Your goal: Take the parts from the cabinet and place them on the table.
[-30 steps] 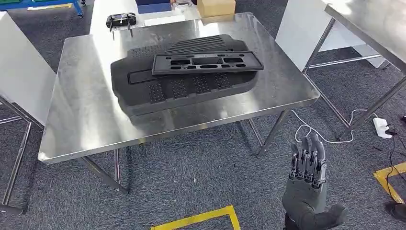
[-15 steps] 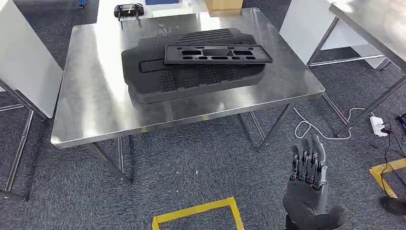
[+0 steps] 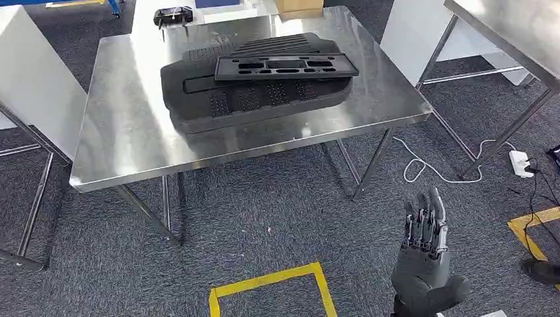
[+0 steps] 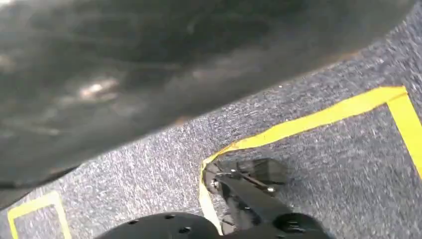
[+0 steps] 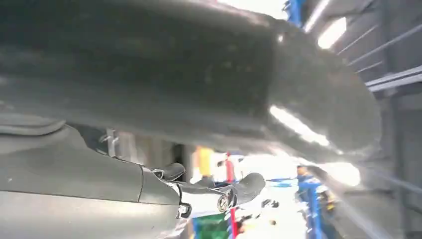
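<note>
Right hand raised, palm up, fingers straight, close together, holding nothing.

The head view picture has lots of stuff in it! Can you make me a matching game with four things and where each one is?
Things:
1. flat black frame
2. big black panel
3. yellow tape
4. right robot hand

Places:
A. on the carpet
B. lying on the steel table
C. raised over the floor, holding nothing
D. on top of the big panel

Pairs: 1-D, 2-B, 3-A, 4-C
</note>
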Robot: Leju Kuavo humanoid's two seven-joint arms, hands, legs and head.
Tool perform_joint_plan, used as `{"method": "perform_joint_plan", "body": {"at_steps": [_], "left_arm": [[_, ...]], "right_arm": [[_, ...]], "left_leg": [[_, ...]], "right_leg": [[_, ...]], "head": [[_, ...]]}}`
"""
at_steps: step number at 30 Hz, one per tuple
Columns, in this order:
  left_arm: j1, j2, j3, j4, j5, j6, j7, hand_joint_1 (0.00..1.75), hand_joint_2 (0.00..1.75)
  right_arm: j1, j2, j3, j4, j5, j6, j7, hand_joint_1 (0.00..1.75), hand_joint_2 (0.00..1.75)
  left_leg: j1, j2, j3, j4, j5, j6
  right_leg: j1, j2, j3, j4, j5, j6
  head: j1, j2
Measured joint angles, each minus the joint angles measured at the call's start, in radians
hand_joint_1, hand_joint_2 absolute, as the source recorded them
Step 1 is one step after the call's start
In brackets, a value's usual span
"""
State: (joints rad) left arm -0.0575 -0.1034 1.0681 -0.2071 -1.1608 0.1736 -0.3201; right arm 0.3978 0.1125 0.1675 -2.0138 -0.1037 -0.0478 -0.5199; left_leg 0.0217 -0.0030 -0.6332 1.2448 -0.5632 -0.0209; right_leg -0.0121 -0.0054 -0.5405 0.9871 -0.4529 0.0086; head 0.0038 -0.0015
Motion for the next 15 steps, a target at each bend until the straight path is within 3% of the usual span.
{"method": "perform_joint_plan", "body": {"at_steps": [2,3,4,5,7,8,10,12,13,14,15], "left_arm": [[0.000,0.001,0.003,0.000,0.001,0.004,0.000,0.00,0.00],[-0.001,0.000,0.006,0.000,-0.001,0.006,0.002,0.00,0.00],[0.000,0.000,0.008,0.000,-0.008,0.010,0.004,0.00,0.00],[0.001,-0.001,0.008,0.000,-0.016,0.013,0.008,0.00,0.00],[-0.005,-0.002,0.008,0.000,-0.024,0.017,0.016,0.00,0.00],[-0.013,-0.008,0.008,0.001,-0.027,0.017,0.018,0.00,0.00],[-0.017,-0.007,0.008,0.000,-0.034,0.019,0.022,0.00,0.00],[-0.011,-0.006,0.009,0.000,-0.037,0.021,0.025,0.00,0.00],[-0.008,-0.006,0.009,0.000,-0.039,0.021,0.026,0.00,0.00],[-0.008,-0.006,0.009,0.000,-0.042,0.021,0.027,0.00,0.00],[-0.008,-0.007,0.009,0.000,-0.043,0.021,0.027,0.00,0.00]], "right_arm": [[0.010,0.000,-0.011,0.018,0.052,-0.054,0.040,0.00,0.00],[0.010,0.000,-0.019,0.042,0.107,-0.099,0.082,0.00,0.00],[0.008,0.002,-0.030,0.071,0.169,-0.134,0.154,0.00,0.00],[-0.007,0.002,-0.048,0.148,0.222,-0.160,0.202,0.00,0.00],[-0.142,-0.001,-0.142,0.518,0.281,-0.224,0.173,0.00,0.00],[-0.185,-0.005,-0.187,0.752,0.302,-0.282,0.113,0.00,0.00],[-0.241,-0.017,-0.260,1.079,0.310,-0.297,0.101,0.00,0.00],[-0.280,-0.021,-0.297,1.290,0.324,-0.316,0.132,0.00,0.00],[-0.296,-0.021,-0.306,1.383,0.340,-0.323,0.162,0.00,0.00],[-0.307,-0.021,-0.310,1.447,0.353,-0.324,0.200,0.00,0.00],[-0.320,-0.019,-0.312,1.508,0.366,-0.322,0.241,0.00,0.00]], "left_leg": [[0.004,0.000,0.111,-0.174,0.055,0.000],[-0.001,-0.003,0.133,-0.207,0.030,0.003],[-0.004,-0.005,0.123,-0.207,0.045,0.012],[-0.004,-0.003,0.117,-0.211,0.045,0.013],[-0.003,0.001,0.112,-0.215,0.057,0.032],[0.004,0.002,0.102,-0.220,0.070,0.049],[-0.001,-0.014,0.079,-0.220,0.086,0.066],[-0.004,-0.015,0.054,-0.219,0.102,0.066],[-0.007,-0.011,0.042,-0.218,0.110,0.066],[-0.007,-0.009,0.033,-0.218,0.116,0.066],[-0.007,-0.006,0.025,-0.218,0.122,0.063]], "right_leg": [[-0.002,0.000,-0.009,0.016,0.000,0.002],[0.005,-0.001,-0.021,0.021,0.002,0.006],[0.008,0.001,-0.023,0.025,0.007,0.012],[0.008,0.001,-0.022,0.025,0.011,0.019],[0.013,0.007,-0.024,0.009,0.029,0.044],[0.008,0.006,-0.033,0.020,0.017,0.046],[0.005,0.006,-0.081,0.113,-0.059,0.036],[0.004,0.006,-0.147,0.273,-0.134,0.033],[0.003,0.006,-0.161,0.323,-0.146,0.039],[0.002,0.006,-0.150,0.320,-0.137,0.048],[0.001,0.006,-0.114,0.272,-0.112,0.060]], "head": [[0.000,0.000],[-0.001,0.000],[0.003,0.000],[0.001,0.000],[0.001,0.000],[-0.002,0.000],[0.017,0.000],[0.023,0.000],[0.023,0.000],[0.023,0.000],[0.023,0.000]]}}
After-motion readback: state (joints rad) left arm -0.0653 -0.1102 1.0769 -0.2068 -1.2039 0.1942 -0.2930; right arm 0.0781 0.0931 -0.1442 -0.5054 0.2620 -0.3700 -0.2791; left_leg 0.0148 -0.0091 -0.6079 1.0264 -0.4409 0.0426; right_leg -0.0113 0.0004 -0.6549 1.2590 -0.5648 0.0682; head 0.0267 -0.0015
